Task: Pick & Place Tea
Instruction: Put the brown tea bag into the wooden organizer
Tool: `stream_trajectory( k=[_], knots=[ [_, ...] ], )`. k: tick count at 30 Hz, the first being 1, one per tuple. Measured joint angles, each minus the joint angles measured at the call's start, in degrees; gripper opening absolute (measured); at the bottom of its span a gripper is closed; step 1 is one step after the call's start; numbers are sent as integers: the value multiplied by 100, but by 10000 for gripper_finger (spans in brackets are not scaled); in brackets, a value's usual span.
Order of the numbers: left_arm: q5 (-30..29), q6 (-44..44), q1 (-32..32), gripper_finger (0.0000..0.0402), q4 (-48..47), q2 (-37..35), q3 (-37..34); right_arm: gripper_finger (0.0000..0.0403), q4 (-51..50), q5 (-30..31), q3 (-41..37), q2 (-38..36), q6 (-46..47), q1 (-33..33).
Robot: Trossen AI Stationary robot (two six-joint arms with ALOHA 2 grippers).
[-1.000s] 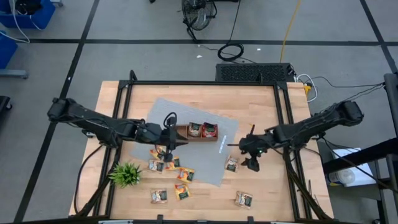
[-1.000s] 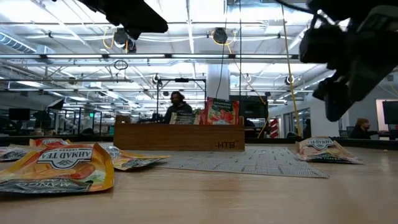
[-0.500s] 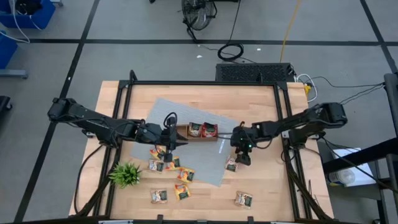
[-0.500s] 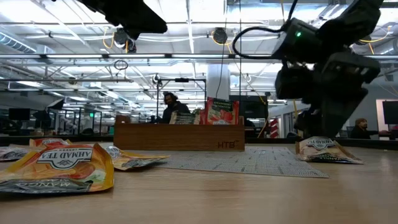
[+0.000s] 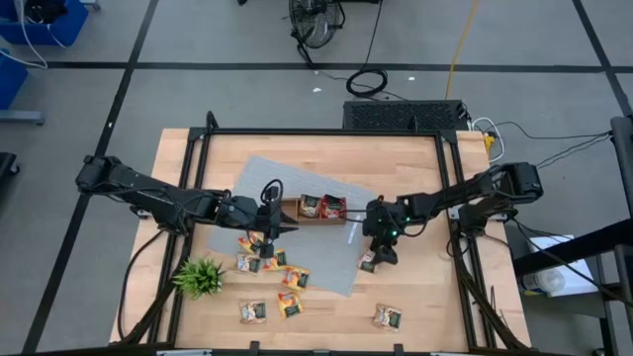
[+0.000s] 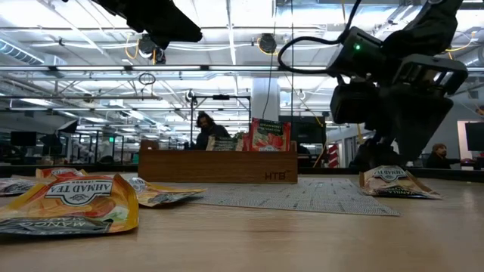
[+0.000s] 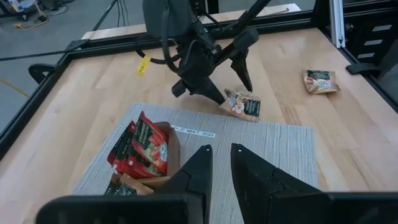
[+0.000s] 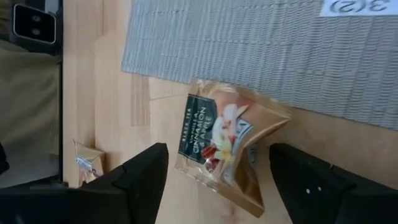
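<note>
Grey mat (image 5: 307, 213) mid-table, wooden tray (image 5: 315, 211) on it. Right gripper (image 8: 214, 177) spread wide, straddling a tea sachet (image 8: 227, 143) off the mat's right edge. Left gripper (image 7: 219, 163) nearly pressed together, empty, by the tray's left end.

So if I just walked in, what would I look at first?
Probably the right gripper, open and poised over a tea sachet lying at the edge of the grey mat. Next, the wooden tray in the middle of the table, with red sachets standing in it. The left gripper hangs beside that tray, above a scatter of loose sachets.
</note>
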Motion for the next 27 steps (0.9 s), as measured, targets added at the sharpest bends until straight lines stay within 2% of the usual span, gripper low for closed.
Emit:
stream_trajectory(
  k=[3,7,16,21,27],
  knots=[
    [-1,2,1,65,0,1,0,245,28,54,-2,0,-16,63],
    [-1,2,0,65,2,1,0,198,41,480,-2,0,-275,168],
    [-1,2,0,65,4,1,0,21,44,618,-11,7,-707,171],
    [-1,-6,1,65,4,1,0,7,91,682,-11,4,-905,212],
    [-3,0,2,65,82,3,0,4,161,1411,-11,-554,-1078,411]
  ],
)
